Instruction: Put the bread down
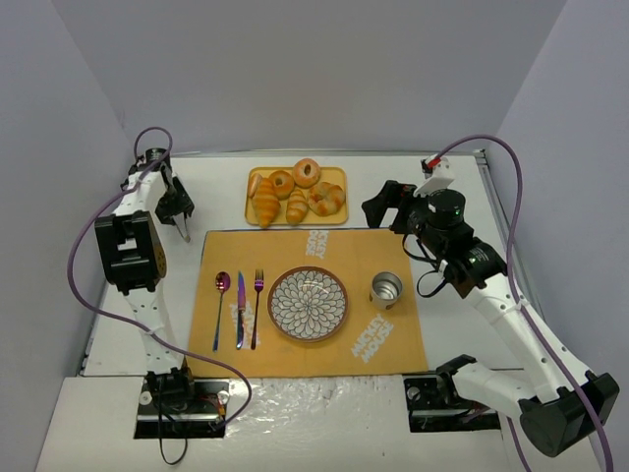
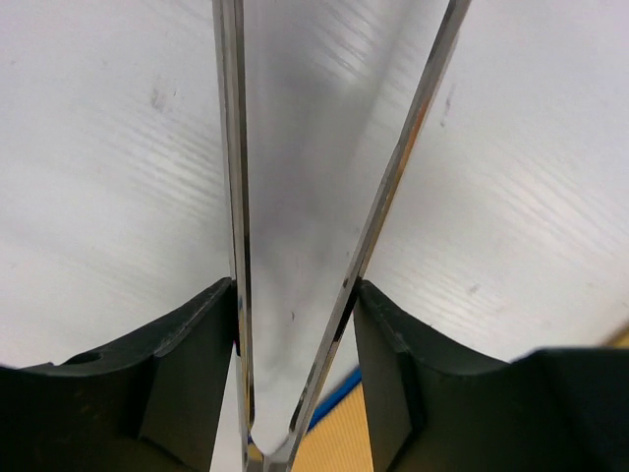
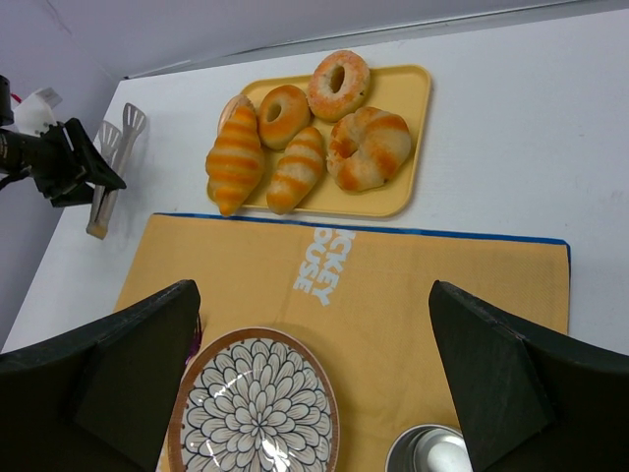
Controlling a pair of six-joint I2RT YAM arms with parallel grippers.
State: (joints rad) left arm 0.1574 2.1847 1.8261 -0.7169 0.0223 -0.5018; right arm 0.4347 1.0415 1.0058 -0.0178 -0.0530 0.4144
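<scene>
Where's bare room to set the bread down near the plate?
The plate is bare. So is the mat strip between plate and tray. Crowded: cutlery left of the plate, cup right of it, tray full.

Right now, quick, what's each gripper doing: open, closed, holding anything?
Left gripper: jaws closed on the metal tongs.
Right gripper: jaws open, holding nothing.

Both bread rolls (image 1: 265, 203) lie side by side on the yellow tray (image 1: 335, 177). Left of it, the left fingers (image 1: 177, 207) hold tongs (image 1: 185, 233) above the table (image 1: 212, 192).
</scene>
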